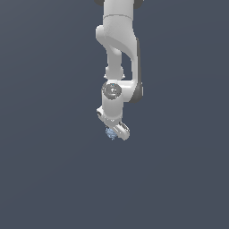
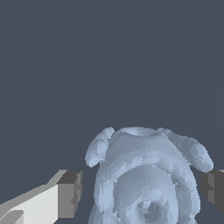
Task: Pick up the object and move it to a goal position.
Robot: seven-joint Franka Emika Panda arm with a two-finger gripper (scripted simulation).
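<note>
The object (image 2: pixel 148 175) is a pale blue-grey, bumpy, roundish lump with a swirled surface. In the wrist view it fills the space between my two dark finger pads (image 2: pixel 70 192). A narrow gap shows between this pad and the lump; the other pad, at the frame edge, lies very close to it. My gripper (image 2: pixel 142 192) stands open around the object. In the exterior view the white arm reaches down, and the gripper (image 1: pixel 114 132) has the tiny lump (image 1: pixel 110 133) at its tip. The fingers partly hide the lump there.
A flat, dark blue-grey surface (image 1: pixel 44 179) fills both views. No other objects, containers or edges are visible.
</note>
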